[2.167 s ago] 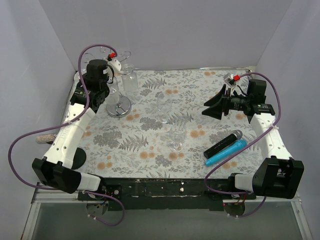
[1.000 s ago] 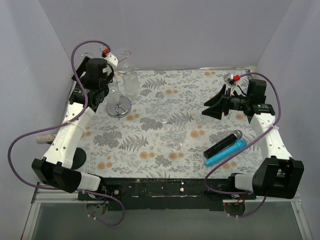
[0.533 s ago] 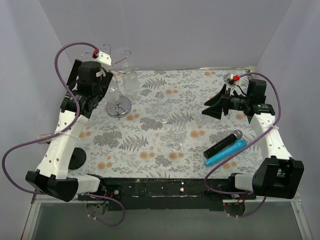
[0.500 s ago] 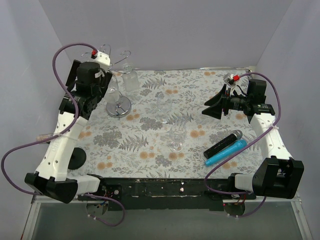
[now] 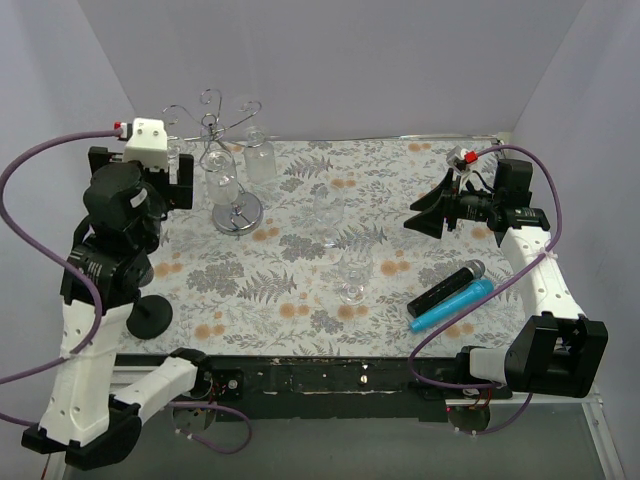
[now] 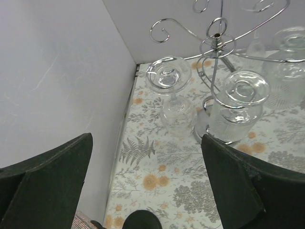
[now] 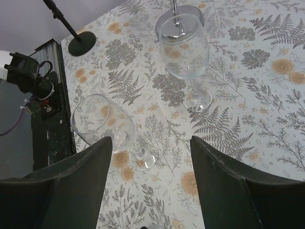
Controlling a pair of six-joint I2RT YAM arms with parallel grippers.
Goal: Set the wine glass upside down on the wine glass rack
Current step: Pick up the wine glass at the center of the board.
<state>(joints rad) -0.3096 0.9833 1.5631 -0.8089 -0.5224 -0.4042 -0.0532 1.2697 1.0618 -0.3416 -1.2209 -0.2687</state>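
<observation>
The wine glass rack [image 5: 212, 125] is a silver wire stand with curled arms and a round shiny base [image 5: 238, 213], at the table's back left. A clear wine glass [image 5: 222, 181] hangs upside down on its left side, foot up [image 6: 167, 76]. A second inverted glass [image 6: 238, 102] hangs beside it, and another [image 6: 288, 69] is at the right edge. My left gripper [image 5: 183, 184] [image 6: 145, 191] is open and empty, to the left of the rack and apart from it. My right gripper [image 5: 425, 215] [image 7: 150, 186] hangs open and empty over the table's right side.
Two upright wine glasses [image 5: 328, 213] [image 5: 352, 277] stand mid-table, seen in the right wrist view as the far glass [image 7: 183, 47] and the near glass [image 7: 102, 124]. A black microphone [image 5: 445, 288] and a blue one [image 5: 452, 304] lie front right. A black round stand base [image 5: 150, 316] sits front left. Walls enclose the table.
My left gripper has opened and drawn back to the left, away from the rack, leaving the glass hanging there. The right arm has not moved.
</observation>
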